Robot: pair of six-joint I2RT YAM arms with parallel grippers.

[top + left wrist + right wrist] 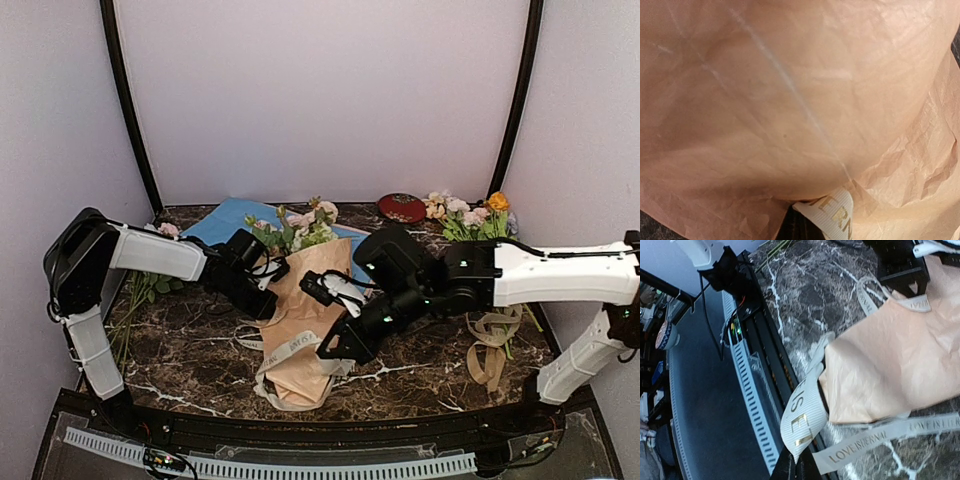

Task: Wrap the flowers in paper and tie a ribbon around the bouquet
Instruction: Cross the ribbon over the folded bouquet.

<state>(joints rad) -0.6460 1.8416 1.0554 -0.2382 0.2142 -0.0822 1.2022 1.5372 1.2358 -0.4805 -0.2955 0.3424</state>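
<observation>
A bouquet [297,300] of pale pink and cream blooms in a creased tan paper cone lies mid-counter [190,350] on dark marble, its point toward the arms. The right claw [797,461] is clamped on the long cream lettered ribbon [802,420] beside the cone's narrow end. The left claw [262,293] is closed against the cone's left edge; whether it pinches anything is hidden.

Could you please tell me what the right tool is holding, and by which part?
The right tool is shut on the ribbon, pinching its flat lettered band near the narrow end of the paper.
</observation>
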